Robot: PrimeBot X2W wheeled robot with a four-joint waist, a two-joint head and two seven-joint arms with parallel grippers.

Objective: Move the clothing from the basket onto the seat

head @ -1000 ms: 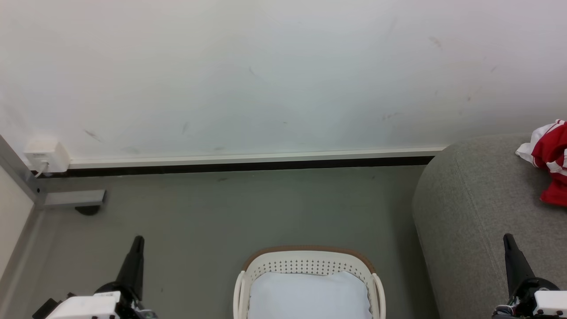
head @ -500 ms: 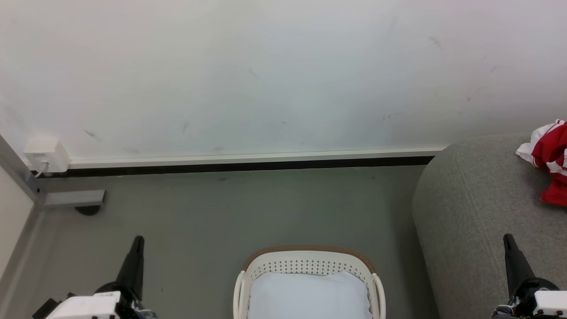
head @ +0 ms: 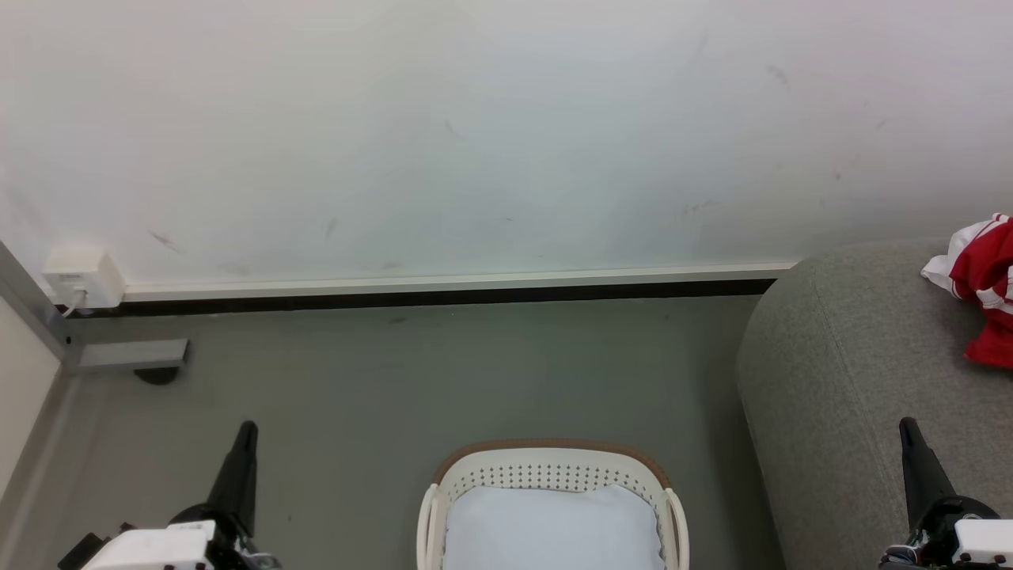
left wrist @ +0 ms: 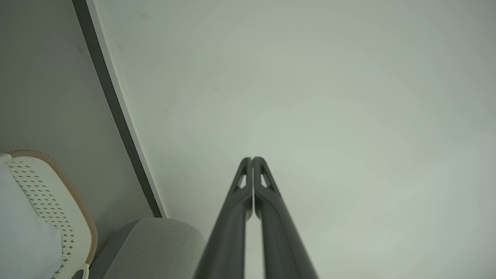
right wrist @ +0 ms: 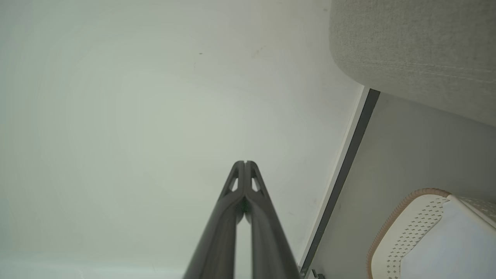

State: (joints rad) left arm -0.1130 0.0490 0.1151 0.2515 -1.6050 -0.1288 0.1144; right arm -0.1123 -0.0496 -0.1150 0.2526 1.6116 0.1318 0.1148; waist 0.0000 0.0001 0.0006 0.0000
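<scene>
Though apart from basket (head: 546, 473), clothing (head: 986, 279) on seat (head: 831, 380).

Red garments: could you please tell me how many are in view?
1: a red garment lies on the seat, at the head view's right edge. The frame cuts it off, so more may be hidden.
</scene>
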